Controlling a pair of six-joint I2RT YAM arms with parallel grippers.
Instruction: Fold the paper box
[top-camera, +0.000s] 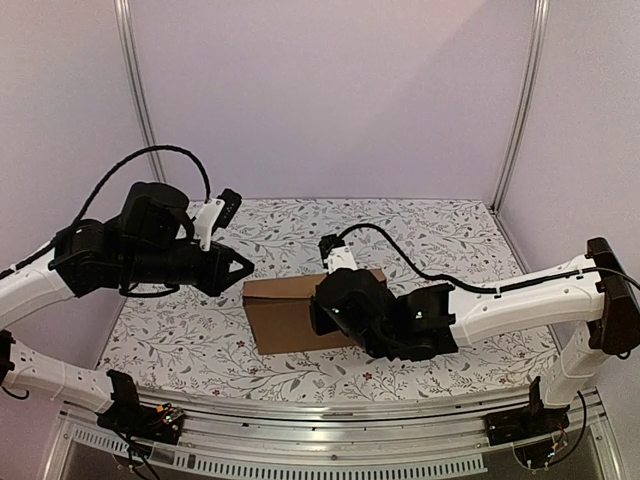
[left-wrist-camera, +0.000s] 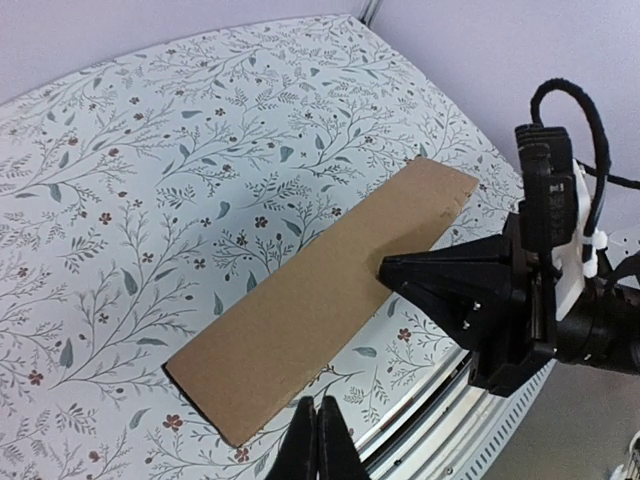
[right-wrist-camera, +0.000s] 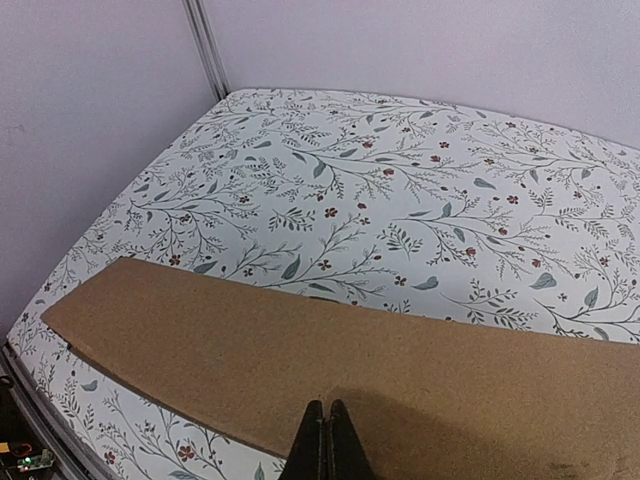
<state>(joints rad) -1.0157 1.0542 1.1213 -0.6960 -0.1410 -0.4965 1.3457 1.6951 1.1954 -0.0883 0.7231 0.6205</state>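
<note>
Right tool (right-wrist-camera: 327, 440) is closest in its wrist view: fingertips pinched together, nothing between them, sitting right over the paper box (right-wrist-camera: 300, 360). From the left wrist view its tip looks pressed on, or a hair above, the box's top face near the right half; can't tell which.

Left tool (left-wrist-camera: 318, 432) is also closed and empty. It hovers just beside the box's left end, pointing along it toward the right arm. Contact there is not clear.

Box is plain brown cardboard, lying flat on the floral worktop (top-camera: 430, 235), centre-near, between the two arms. No raised flaps visible.

Key relation: the box's long axis runs left-right across the worktop, slightly skewed, left tool at the left end, right tool over the middle. Right arm is the nearer one, already on top of it. Left arm is off the short left edge, in line with the long axis.

Likely next: right pins, left works the end edge. Left would have to open first to grab anything.
</note>
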